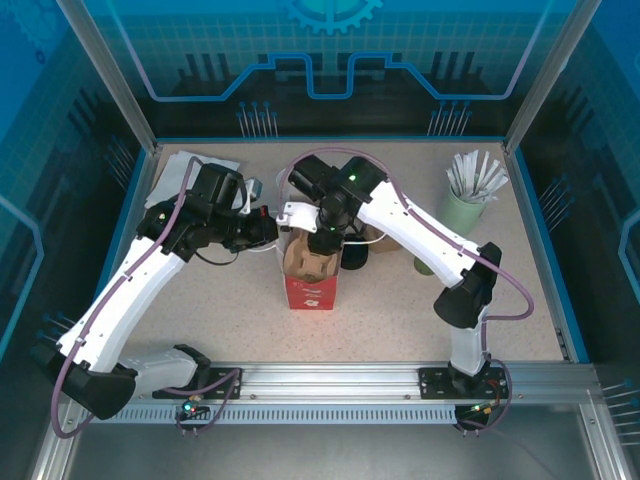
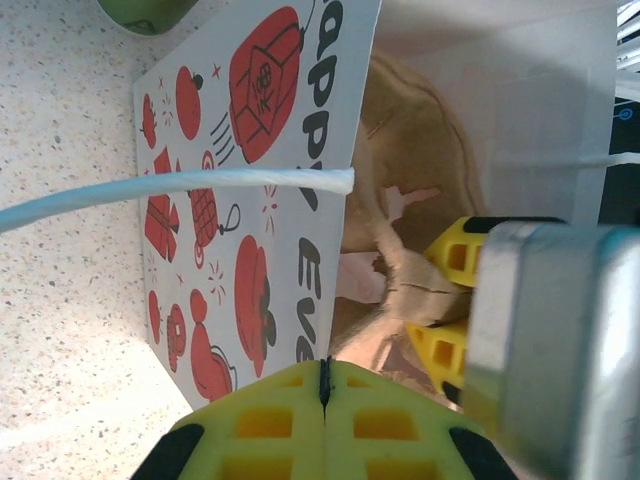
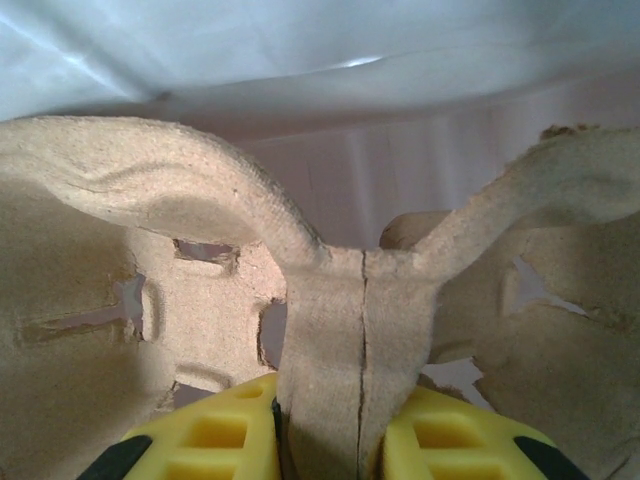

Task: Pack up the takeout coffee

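A white gift bag (image 1: 310, 290) with red prints stands open at the table's middle. A brown pulp cup carrier (image 1: 306, 262) sits in its mouth. My right gripper (image 1: 326, 238) reaches down into the bag and is shut on the carrier's centre fin (image 3: 360, 340). My left gripper (image 1: 270, 231) is shut on the bag's left rim (image 2: 330, 350), and the printed wall (image 2: 240, 200) runs away from it. The right gripper's yellow fingers (image 2: 455, 262) grip the carrier (image 2: 400, 200) inside the bag. A dark round cup (image 1: 355, 256), apparently the takeout coffee, stands just right of the bag, partly under the right arm.
The pale green tumbler (image 1: 463, 208) of white-wrapped sticks stands at the back right. White paper (image 1: 185, 168) lies at the back left under the left arm. The bag's white cord handle (image 2: 180, 188) crosses the left wrist view. A green cup base (image 2: 145, 10) shows beyond the bag.
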`<act>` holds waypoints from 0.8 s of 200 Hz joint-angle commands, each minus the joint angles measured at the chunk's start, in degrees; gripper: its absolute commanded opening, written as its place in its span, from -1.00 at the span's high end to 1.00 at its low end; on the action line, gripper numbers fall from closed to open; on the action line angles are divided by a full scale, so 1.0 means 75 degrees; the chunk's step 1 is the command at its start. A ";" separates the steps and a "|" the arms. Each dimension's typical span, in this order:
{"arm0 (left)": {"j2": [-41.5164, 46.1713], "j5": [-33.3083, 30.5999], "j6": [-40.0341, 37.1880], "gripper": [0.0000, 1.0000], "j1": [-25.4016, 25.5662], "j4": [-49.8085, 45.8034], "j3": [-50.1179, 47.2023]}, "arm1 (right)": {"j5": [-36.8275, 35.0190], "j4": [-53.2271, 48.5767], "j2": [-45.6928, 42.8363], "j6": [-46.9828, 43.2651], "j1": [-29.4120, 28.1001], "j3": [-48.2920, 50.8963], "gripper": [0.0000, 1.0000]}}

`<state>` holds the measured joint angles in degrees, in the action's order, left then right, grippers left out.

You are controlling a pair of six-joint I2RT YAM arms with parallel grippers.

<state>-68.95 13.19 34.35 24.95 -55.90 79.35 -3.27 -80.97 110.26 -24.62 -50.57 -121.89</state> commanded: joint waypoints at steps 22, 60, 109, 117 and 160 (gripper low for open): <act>0.0266 0.0366 0.0412 0.96 -0.0306 0.0059 -0.0076 | -0.0287 -0.0021 0.0146 -0.0938 -0.0216 0.0084 0.52; 0.0327 0.0511 0.0483 0.95 -0.0374 0.0002 -0.0194 | -0.0326 -0.0053 0.0338 -0.1110 -0.0283 0.0222 0.52; 0.0443 0.0339 0.0499 0.69 -0.0396 -0.0091 -0.0479 | -0.0243 -0.0009 0.0554 -0.1030 -0.0289 0.0109 0.52; 0.0462 0.0305 0.0483 0.64 -0.0397 -0.0096 -0.0501 | -0.0203 -0.0015 0.0584 -0.1028 -0.0282 0.0097 0.52; 0.0809 0.0197 0.0489 0.04 -0.0590 -0.0136 -0.0319 | -0.0267 -0.0079 0.0720 -0.1079 -0.0288 0.0011 0.51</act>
<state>-65.84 13.23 37.60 21.45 -57.91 75.79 -4.10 -80.09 113.93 -27.51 -51.48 -120.75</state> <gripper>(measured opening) 0.371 0.243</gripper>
